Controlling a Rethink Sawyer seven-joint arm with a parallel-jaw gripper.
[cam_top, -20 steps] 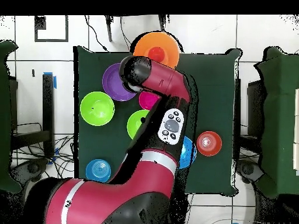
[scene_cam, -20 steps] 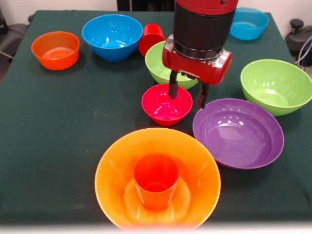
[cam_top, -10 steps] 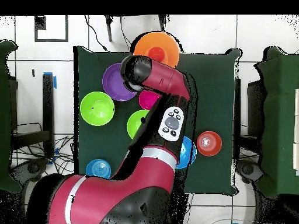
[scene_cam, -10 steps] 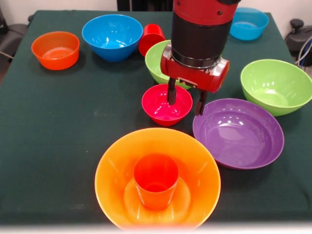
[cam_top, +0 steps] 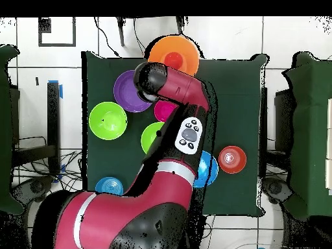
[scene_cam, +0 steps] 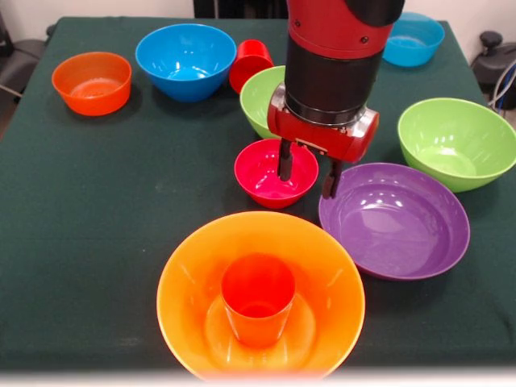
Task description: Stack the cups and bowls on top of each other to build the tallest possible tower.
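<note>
My gripper (scene_cam: 307,176) is open and hovers above the table between the small crimson bowl (scene_cam: 264,173), the purple bowl and the big orange bowl. Both fingers are in the air. The big orange bowl (scene_cam: 187,274) stands at the near edge with the orange cup (scene_cam: 258,297) upright inside it. The red cup (scene_cam: 250,63) is at the far side between a blue bowl (scene_cam: 185,60) and a lime green bowl (scene_cam: 260,105). In the overhead view the arm hides the gripper, and only part of the crimson bowl (cam_top: 162,111) shows.
A second lime green bowl (scene_cam: 455,141) stands right of the purple bowl. A second blue bowl (scene_cam: 413,36) is at the far right and a small orange bowl (scene_cam: 92,82) at the far left. The arm rises over the middle of the table.
My gripper has come down a little between the crimson, purple and big orange bowls, still open. The bowls and cups have not moved.
</note>
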